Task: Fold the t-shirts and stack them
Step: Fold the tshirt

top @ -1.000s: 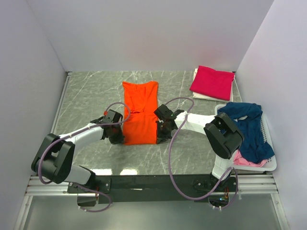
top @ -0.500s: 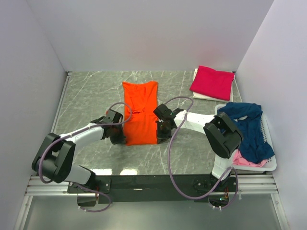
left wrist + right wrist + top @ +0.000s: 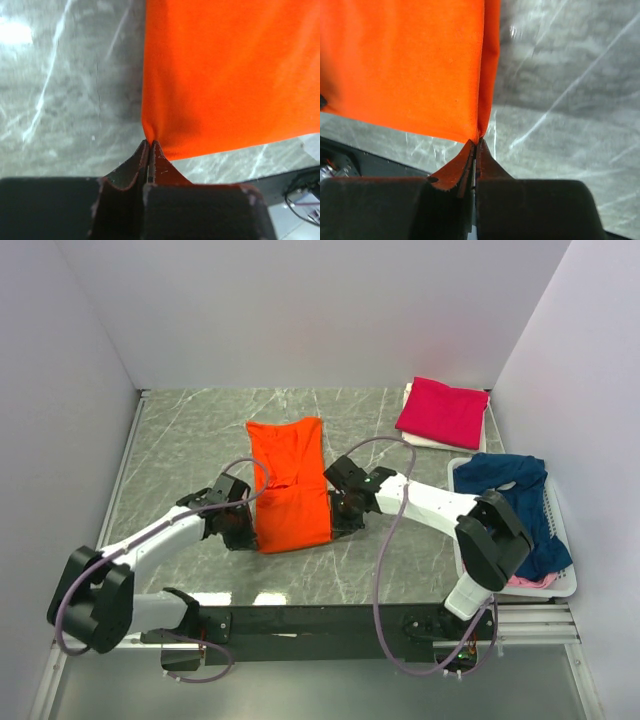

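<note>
The left gripper (image 3: 150, 146) has clamped onto the lower-left corner of the orange t-shirt (image 3: 290, 495), and the right gripper (image 3: 476, 144) onto its lower-right corner. The shirt, at centre frame, now lies skewed, with its far end shifted left.

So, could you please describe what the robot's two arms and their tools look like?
The left arm and right arm have white links between bulky black joints, each trailed by a looping mauve cable. The left tool and right tool are matte black and taper to thin points.
</note>
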